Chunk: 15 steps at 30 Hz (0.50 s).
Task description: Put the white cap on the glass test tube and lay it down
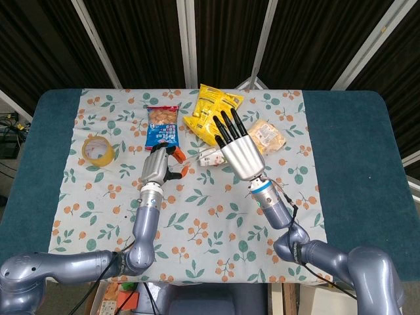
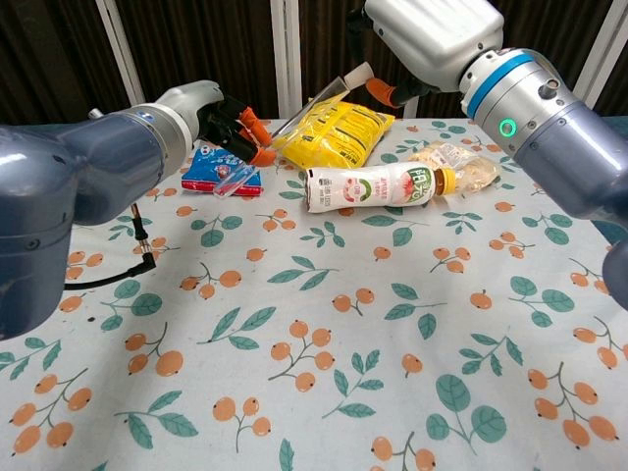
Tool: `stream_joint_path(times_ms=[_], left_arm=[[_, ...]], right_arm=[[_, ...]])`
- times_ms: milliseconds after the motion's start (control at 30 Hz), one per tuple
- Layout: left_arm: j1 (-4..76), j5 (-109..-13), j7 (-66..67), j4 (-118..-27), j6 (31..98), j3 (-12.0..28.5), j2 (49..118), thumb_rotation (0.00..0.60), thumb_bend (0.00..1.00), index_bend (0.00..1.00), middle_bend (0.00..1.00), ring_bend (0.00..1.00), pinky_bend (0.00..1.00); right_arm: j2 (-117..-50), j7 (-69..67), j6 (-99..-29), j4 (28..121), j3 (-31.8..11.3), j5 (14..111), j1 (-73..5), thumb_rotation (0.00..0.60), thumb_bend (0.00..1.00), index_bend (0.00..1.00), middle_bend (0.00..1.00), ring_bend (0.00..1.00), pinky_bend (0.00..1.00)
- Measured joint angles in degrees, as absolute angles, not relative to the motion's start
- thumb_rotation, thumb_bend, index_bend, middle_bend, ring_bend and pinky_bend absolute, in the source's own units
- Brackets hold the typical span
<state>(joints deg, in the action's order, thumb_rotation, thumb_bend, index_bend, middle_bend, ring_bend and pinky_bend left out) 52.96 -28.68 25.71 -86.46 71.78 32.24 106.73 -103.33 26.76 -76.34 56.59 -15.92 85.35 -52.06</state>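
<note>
My left hand point(image 2: 208, 116) point(image 1: 156, 168) grips a clear glass test tube point(image 2: 299, 113) near its middle. The tube is tilted, with its open end up and to the right over the yellow bag. My right hand point(image 2: 424, 34) point(image 1: 240, 152) hangs above the back of the table and pinches the small white cap point(image 2: 357, 74) between its fingertips. The cap sits right at the tube's upper end; whether it is on the mouth I cannot tell. In the head view the back of the right hand hides the cap.
A yellow snack bag point(image 2: 343, 128), a blue snack bag point(image 2: 208, 167), a lying drink bottle point(image 2: 373, 186) and a biscuit pack point(image 2: 456, 162) crowd the back of the floral cloth. A tape roll point(image 1: 97, 149) lies far left. A black cable point(image 2: 132, 250) trails at left.
</note>
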Motion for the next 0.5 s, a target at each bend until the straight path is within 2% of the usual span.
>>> stream_joint_path(times_ms=[500], left_arm=[[53.28,-27.32,25.83,-87.61,72.23,33.25,106.57,0.6,0.52,0.73,0.49,0.12,0.0]], right_arm=[[-103.2,27.26,-76.34,57.36,-15.86,85.42,-51.94,0.6,0.47,0.58,0.17,0.0,0.0]])
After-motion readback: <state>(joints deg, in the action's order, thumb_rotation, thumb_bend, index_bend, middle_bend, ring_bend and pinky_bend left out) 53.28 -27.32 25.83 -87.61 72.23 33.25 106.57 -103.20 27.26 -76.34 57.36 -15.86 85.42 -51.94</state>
